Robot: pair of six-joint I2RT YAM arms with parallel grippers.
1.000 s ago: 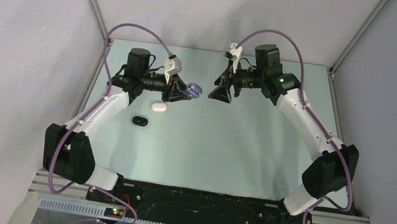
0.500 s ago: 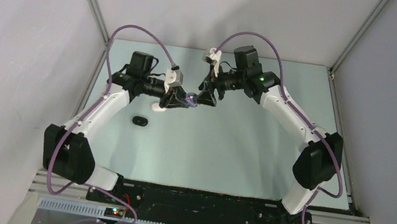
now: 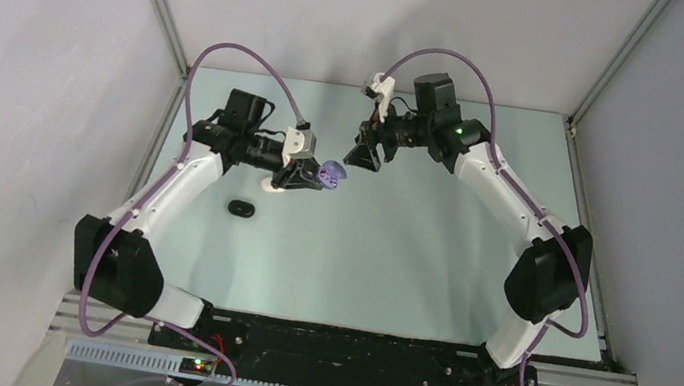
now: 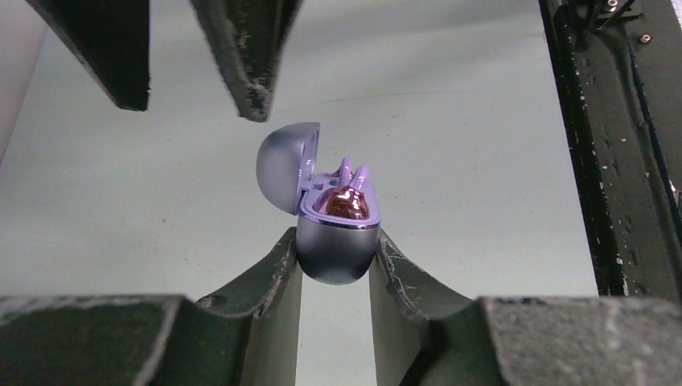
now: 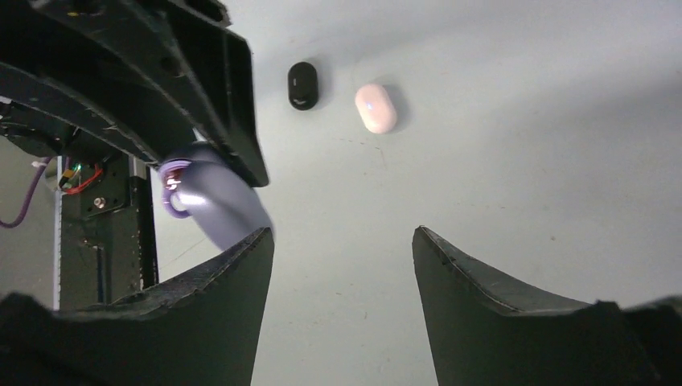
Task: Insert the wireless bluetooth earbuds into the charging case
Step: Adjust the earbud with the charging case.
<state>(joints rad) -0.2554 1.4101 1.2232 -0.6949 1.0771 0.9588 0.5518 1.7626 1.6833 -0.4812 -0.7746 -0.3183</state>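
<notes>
My left gripper [image 4: 336, 240] is shut on the lower half of a lavender charging case [image 4: 338, 249], held above the table with its lid [image 4: 287, 165] flipped open to the left. Two lavender earbuds [image 4: 347, 186] sit in the pink wells, stems pointing up. From above, the case [image 3: 328, 174] shows at the tip of the left gripper [image 3: 313, 175]. My right gripper [image 3: 360, 155] hangs just up and right of it, open and empty. In the right wrist view the gripper [image 5: 342, 233] is wide apart, with the case [image 5: 213, 197] beside its left finger.
A black oval case [image 3: 240, 208] lies on the pale green table [image 3: 390, 250] left of centre. A white oval case [image 3: 270, 184] lies partly under the left gripper. Both also show in the right wrist view, black case [image 5: 303, 84] and white case [image 5: 375, 108]. Grey walls enclose the table.
The right gripper swung left to the held case, then drew back a little. The left gripper lowered the case slightly and kept its grip.
</notes>
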